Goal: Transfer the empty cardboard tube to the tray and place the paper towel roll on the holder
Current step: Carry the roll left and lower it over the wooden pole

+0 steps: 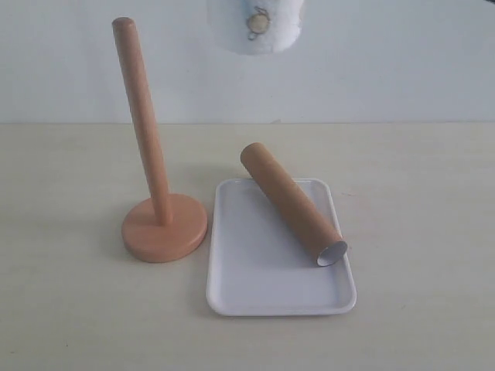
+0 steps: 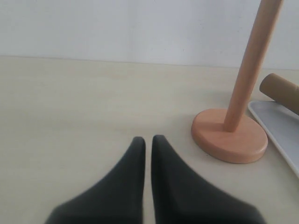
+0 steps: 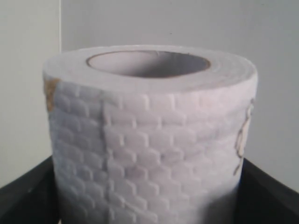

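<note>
Since the surface is what everything's resting on, I'm starting there: a pale beige matte table (image 1: 77, 325) is filling the whole foreground. Closest in, the shallow white rectangular plastic tray (image 1: 255, 286) is lying flat on it. The empty brown cardboard tube (image 1: 290, 201) is lying diagonally across the tray's right half, its open pale-lined end resting near the right rim and its other end reaching over the far rim. Just left of the tray, the wooden holder (image 1: 164, 228) with the round reddish-brown base disc and slim dowel is standing on the table. I can't tell whether base and tray are touching.

The left gripper (image 2: 148, 139) is hovering over bare table with the holder between it and the tray. Its black fingers are pinched to a thin slit and gripping nothing.

Up high, the thick white embossed paper towel roll (image 1: 255, 27) is hanging in the air, cropped by the top edge. The right gripper (image 3: 147, 200) is clamping it on both sides.

Behind it all, a plain whitish wall (image 1: 402, 69) is running along the table's far edge.
</note>
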Tool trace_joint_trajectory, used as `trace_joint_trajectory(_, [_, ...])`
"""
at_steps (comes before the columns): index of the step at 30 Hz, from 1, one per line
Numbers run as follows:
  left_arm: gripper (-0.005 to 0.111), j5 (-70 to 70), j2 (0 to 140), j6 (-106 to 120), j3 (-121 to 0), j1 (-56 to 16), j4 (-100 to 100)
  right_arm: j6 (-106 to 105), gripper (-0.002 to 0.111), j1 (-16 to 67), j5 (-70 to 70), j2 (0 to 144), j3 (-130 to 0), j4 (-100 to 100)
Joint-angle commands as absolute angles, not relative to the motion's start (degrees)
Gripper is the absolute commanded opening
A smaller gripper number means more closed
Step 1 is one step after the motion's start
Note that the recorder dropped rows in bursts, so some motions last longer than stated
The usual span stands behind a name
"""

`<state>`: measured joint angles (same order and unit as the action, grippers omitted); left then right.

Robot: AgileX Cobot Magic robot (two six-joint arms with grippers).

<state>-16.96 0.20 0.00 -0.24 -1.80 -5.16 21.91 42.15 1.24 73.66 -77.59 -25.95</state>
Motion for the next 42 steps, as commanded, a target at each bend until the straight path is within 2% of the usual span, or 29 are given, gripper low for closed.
trace_joint_trajectory(1, [0.004, -16.71, 0.0, 0.0, 0.0, -1.59, -5.13, 21.05, 0.001, 46.81, -0.91, 78.92, -86.21, -26.09])
trace_joint_trajectory(5, [0.004, -16.71, 0.0, 0.0, 0.0, -1.59, -5.13, 18.56, 0.001, 49.22, -1.83, 84.02, -93.1, -26.09])
trace_joint_trajectory(16, [0.004, -16.71, 0.0, 0.0, 0.0, -1.59, -5.13, 19.53, 0.001, 49.26, -8.5, 97.82, -109.18, -25.68])
trace_joint_trajectory(29, [0.004, -16.71, 0.0, 0.0, 0.0, -1.59, -5.13, 19.8, 0.001, 49.15, -8.46, 105.84, -118.09, -24.45])
trace_joint_trajectory(42, [0.004, -16.71, 0.0, 0.0, 0.0, -1.59, -5.13, 21.03, 0.001, 49.15, -15.26, 107.21, -118.57, -24.37])
